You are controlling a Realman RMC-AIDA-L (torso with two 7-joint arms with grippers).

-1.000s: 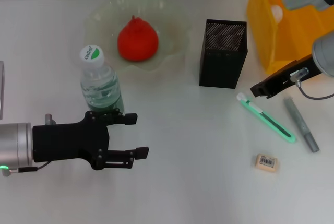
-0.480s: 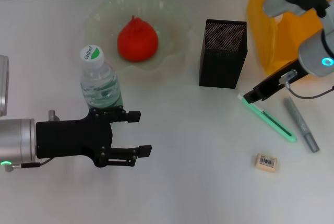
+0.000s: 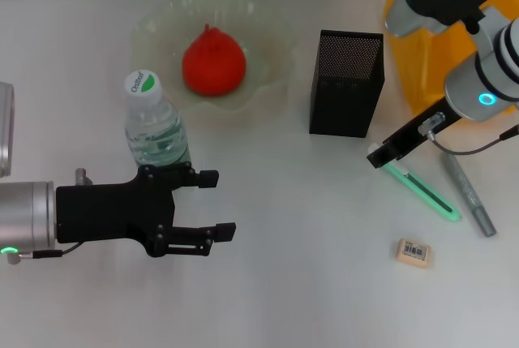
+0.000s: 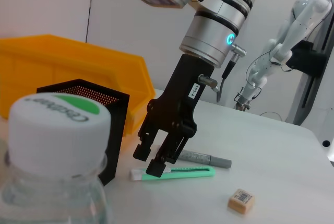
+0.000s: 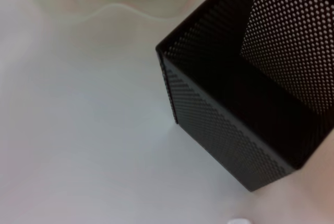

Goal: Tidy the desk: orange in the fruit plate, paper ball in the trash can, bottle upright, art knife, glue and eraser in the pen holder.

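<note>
right gripper: angled steeply down, tips over white end of art knife flat on desk, fingers slightly apart | left gripper: level, spread wide beside upright bottle

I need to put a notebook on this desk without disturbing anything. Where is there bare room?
The widest bare patch lies between the left end effector and the eraser, in front of the pen holder. The right side is crowded: the right end effector hangs over the art knife, with the glue beside it.
</note>
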